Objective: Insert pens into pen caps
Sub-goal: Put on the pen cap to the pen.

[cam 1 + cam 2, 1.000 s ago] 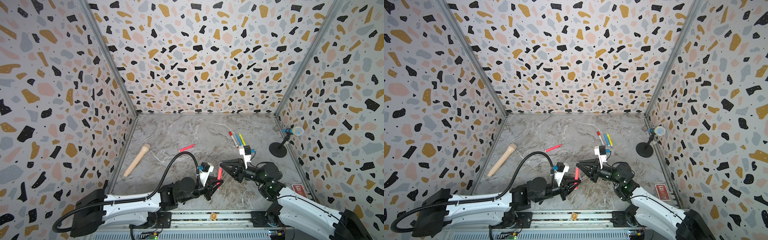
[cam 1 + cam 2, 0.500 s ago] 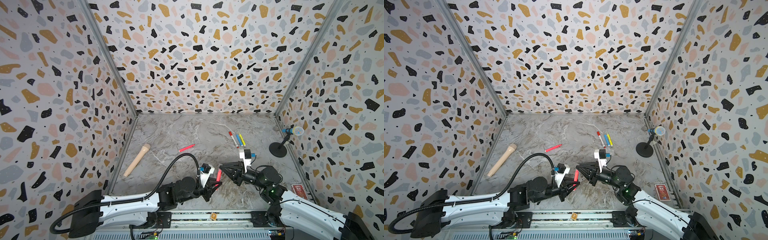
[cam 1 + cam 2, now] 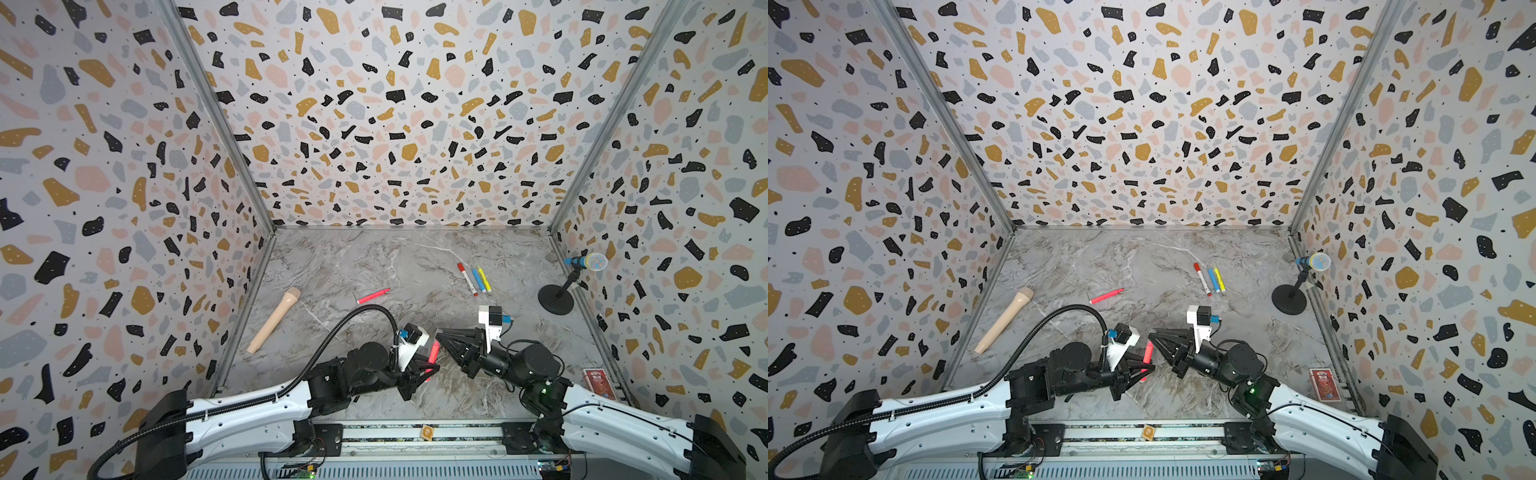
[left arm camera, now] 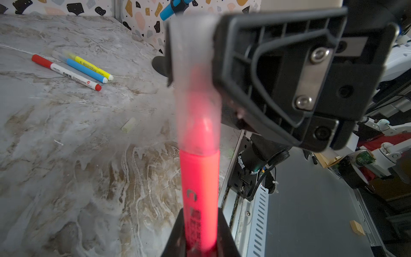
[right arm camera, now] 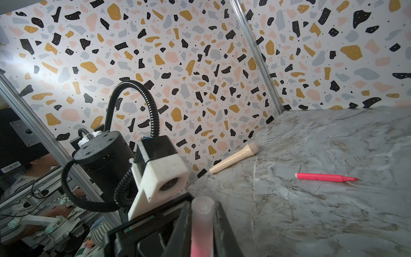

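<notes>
My left gripper [image 4: 200, 213] is shut on the barrel of a neon pink pen [image 4: 199, 189], which stands up from its jaws. A frosted clear pen cap [image 4: 195, 89] sits over the pen's tip, and my right gripper [image 5: 202, 207] is shut on that cap [image 5: 201, 222]. In both top views the two grippers [image 3: 428, 370] [image 3: 442, 334] meet at the pen [image 3: 1147, 353] near the table's front middle. A second pink pen [image 3: 372, 295] lies uncapped mid-table. White-and-red [image 3: 467, 278], blue [image 3: 478, 280] and yellow [image 3: 484, 279] pens lie together farther back. A loose pale cap [image 4: 128, 125] lies on the table.
A beige microphone-shaped stick [image 3: 274, 320] lies by the left wall. A blue microphone on a black round stand [image 3: 557, 299] is at the right wall. A red card box [image 3: 598, 382] lies at the front right, and an orange tag [image 3: 427, 432] sits on the front rail.
The right arm's wrist has shifted slightly toward the front. Both grippers stay shut, with their tips together at the pink pen.
</notes>
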Controlling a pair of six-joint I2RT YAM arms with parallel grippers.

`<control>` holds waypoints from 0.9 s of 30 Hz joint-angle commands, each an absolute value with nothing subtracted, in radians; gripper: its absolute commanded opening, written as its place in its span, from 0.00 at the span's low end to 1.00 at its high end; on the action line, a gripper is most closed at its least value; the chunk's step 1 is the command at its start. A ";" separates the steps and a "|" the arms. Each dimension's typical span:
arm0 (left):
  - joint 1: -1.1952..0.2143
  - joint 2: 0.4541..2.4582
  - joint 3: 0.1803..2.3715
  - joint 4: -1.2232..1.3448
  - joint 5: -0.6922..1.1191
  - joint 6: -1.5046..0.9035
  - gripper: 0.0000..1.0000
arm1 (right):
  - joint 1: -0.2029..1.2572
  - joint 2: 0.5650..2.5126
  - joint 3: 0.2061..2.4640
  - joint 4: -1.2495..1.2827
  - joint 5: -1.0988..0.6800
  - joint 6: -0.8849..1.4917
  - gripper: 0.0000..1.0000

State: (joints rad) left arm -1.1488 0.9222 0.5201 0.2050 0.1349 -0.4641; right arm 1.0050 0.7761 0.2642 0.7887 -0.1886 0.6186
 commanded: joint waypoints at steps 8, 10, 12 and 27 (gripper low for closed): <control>-1.033 0.845 0.612 0.800 0.116 -0.547 0.00 | 1.099 0.850 0.128 0.579 -0.398 0.577 0.00; -1.024 0.848 0.621 0.808 0.139 -0.550 0.00 | 1.100 0.866 0.123 0.599 -0.434 0.566 0.00; -1.016 0.849 0.624 0.818 0.159 -0.553 0.00 | 1.105 0.881 0.126 0.602 -0.461 0.553 0.00; -0.999 0.863 0.590 0.525 0.133 -0.438 0.00 | 1.083 0.776 0.362 0.284 -0.323 0.438 0.12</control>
State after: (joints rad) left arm -1.0595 0.9115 0.5190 0.2260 0.3119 -0.4408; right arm 1.0454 0.7826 0.3408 0.7071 -0.1589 0.5301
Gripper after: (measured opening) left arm 0.147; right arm 0.164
